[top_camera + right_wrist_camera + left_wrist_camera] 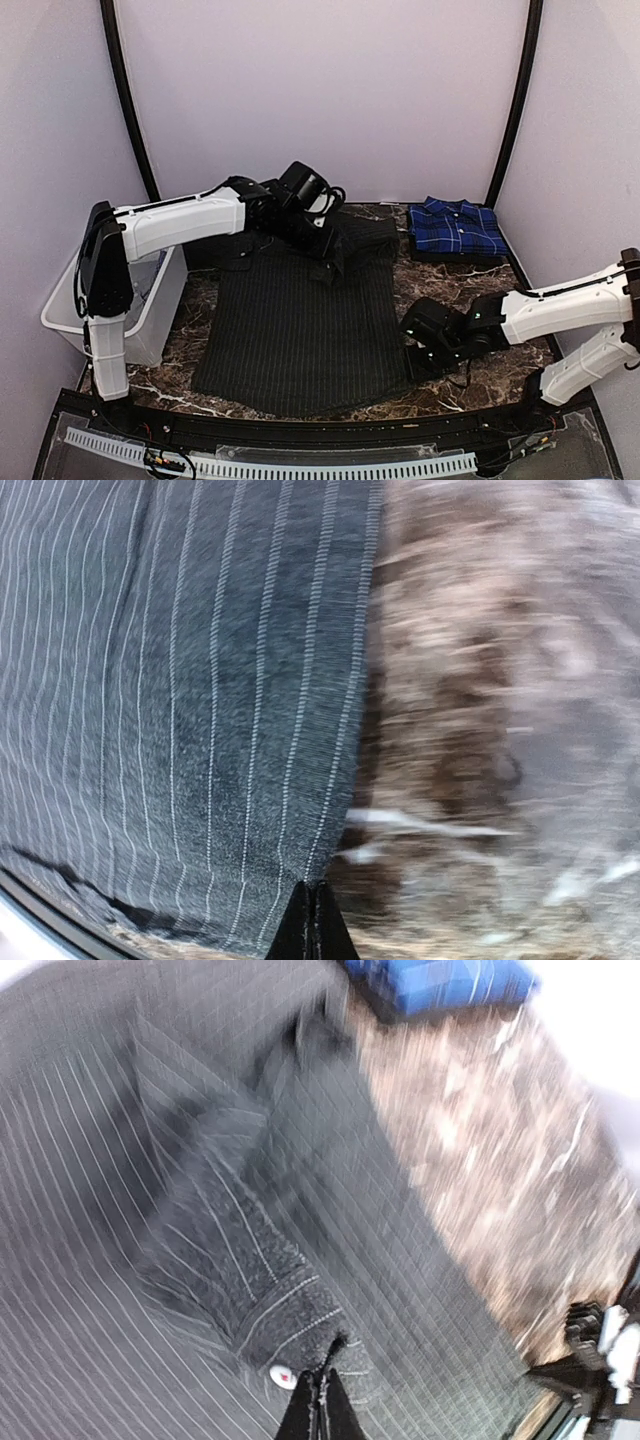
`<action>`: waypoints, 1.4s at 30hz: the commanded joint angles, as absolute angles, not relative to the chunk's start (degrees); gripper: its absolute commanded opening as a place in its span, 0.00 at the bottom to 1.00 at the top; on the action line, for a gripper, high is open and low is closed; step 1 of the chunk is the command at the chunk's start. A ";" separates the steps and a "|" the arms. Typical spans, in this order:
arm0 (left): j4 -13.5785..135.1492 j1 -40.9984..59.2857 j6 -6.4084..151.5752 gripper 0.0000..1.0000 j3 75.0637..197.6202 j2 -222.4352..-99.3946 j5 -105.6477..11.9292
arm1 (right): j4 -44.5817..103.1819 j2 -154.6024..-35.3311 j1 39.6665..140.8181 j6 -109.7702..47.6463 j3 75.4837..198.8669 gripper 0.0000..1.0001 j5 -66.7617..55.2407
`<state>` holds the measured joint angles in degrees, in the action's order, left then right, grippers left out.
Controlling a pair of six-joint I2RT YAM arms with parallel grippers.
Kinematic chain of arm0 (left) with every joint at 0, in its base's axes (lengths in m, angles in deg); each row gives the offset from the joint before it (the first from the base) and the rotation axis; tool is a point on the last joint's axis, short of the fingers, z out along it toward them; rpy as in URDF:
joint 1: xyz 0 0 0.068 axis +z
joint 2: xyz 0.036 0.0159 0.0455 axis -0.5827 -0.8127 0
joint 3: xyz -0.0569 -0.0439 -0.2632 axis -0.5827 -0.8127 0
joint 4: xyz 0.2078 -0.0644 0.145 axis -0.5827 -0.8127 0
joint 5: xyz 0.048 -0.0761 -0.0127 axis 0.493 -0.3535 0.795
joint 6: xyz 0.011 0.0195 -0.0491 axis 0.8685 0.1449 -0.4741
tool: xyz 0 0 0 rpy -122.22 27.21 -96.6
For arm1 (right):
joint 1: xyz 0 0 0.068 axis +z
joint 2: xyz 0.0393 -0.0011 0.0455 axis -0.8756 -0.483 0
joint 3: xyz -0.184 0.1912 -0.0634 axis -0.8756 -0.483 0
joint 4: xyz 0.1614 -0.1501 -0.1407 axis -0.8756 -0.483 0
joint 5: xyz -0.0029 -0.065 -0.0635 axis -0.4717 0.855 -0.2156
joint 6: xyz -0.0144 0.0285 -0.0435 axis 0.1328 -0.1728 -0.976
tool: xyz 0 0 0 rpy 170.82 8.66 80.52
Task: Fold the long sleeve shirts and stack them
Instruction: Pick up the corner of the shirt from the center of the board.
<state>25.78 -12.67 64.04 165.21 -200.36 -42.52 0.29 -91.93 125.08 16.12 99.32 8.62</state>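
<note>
Left gripper point(322, 1380) clenches the buttoned cuff point(290, 1330) of the black pinstriped cloth shirt point(300, 330), right gripper point(315, 895) its side edge point(350, 730), presumably for folding.

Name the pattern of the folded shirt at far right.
Blue plaid cloth shirt; clearest in top external view.

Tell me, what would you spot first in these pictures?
A big black pinstriped cloth shirt lies spread across the middle of the dark marbled table. The left fingers are pinched on its buttoned cuff, and the right fingers are pinched on its right edge. A folded blue-and-navy plaid shirt sits in the far right corner, and a white plastic bin stands at the left edge.
</note>
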 commanded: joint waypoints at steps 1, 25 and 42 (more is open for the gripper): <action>26.27 -9.66 65.19 0.00 174.99 -198.07 -42.05 | -3.45 -86.70 121.44 16.85 96.69 0.00 11.04; 22.99 13.15 65.43 0.00 195.33 -198.38 -48.04 | -2.29 -86.75 125.05 14.67 100.97 0.00 8.16; 28.40 14.55 62.72 0.00 192.52 -198.80 -55.51 | -2.09 -84.63 125.96 21.50 95.76 0.32 6.23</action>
